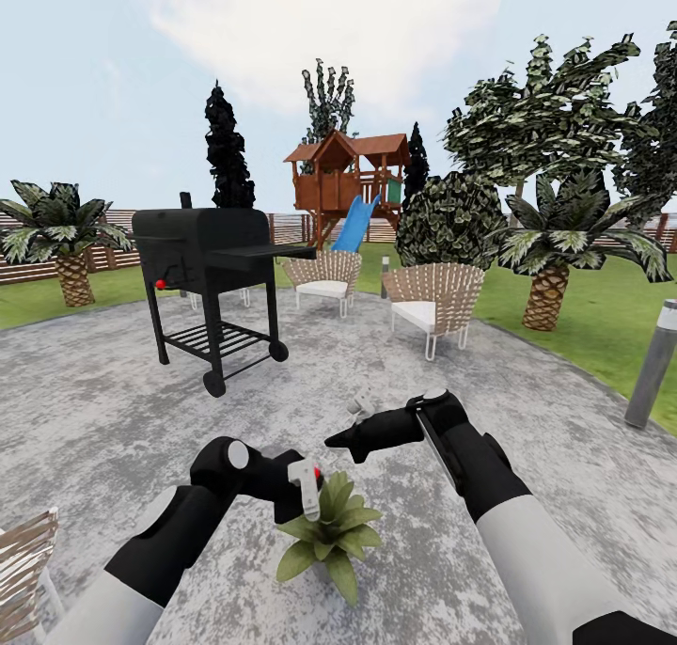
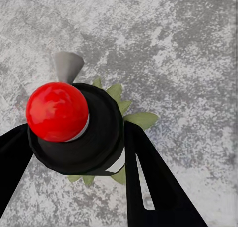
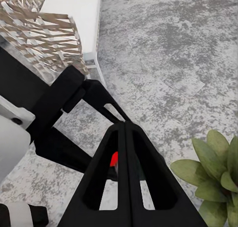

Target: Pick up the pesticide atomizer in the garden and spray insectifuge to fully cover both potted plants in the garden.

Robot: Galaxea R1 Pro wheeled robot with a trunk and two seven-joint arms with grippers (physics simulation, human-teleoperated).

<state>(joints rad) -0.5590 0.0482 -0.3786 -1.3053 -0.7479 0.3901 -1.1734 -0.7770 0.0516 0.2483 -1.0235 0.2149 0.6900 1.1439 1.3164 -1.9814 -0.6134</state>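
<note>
My left gripper (image 1: 303,491) is shut on the pesticide atomizer (image 1: 307,487). In the left wrist view the atomizer (image 2: 94,137) is a dark round body with a red knob, a grey nozzle and a white label patch, held between the two black fingers (image 2: 148,172). It hangs directly over one potted plant (image 1: 329,534), whose green leaves (image 2: 142,119) spread out beneath it on the paving. My right gripper (image 1: 335,437) is shut and empty, a little above and behind that plant (image 3: 213,173), its tips (image 3: 124,126) pointing toward the left arm.
The grey paved patio (image 1: 103,410) has lawn around it. A black wheeled grill (image 1: 212,250) stands ahead left, two wicker chairs (image 1: 324,278) (image 1: 434,302) beyond, another chair (image 1: 23,556) at my near left. A grey bollard (image 1: 653,363) and a palm (image 1: 550,250) stand to the right.
</note>
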